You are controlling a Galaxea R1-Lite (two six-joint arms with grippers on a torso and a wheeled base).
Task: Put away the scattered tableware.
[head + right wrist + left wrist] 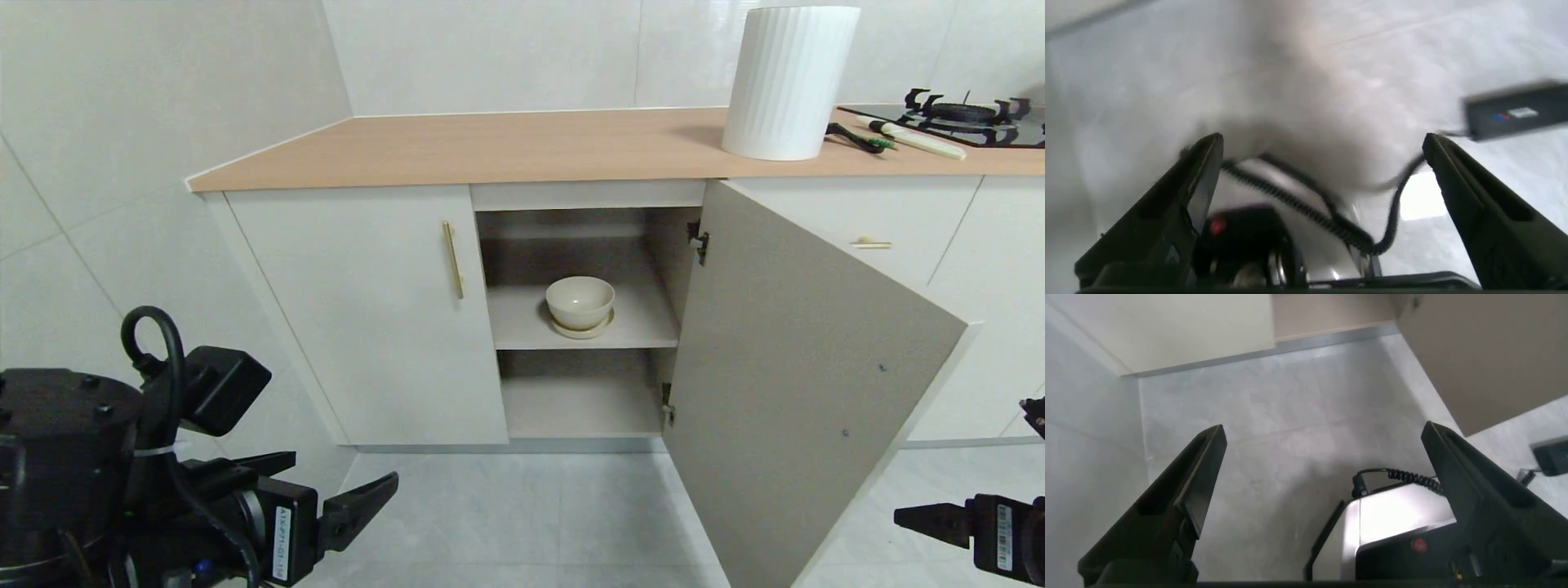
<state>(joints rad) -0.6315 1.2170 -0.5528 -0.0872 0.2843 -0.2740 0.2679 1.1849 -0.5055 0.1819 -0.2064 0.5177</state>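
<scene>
bowl [580, 300] on saucer [581, 330], upper shelf [641, 322] of open cabinet [588, 196], centre of frame | left end effector [1323, 433]: lower left, fingers wide, empty | right end effector [1323, 140]: lower right edge, fingers wide, empty | cabinet door [800, 384] stands open, right of centre

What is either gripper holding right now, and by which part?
Nothing. The left gripper and the right gripper are both open and empty; the bowl sits on a plate on the cabinet shelf.

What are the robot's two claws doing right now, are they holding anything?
Left gripper: open, holding nothing.
Right gripper: open, holding nothing.
</scene>
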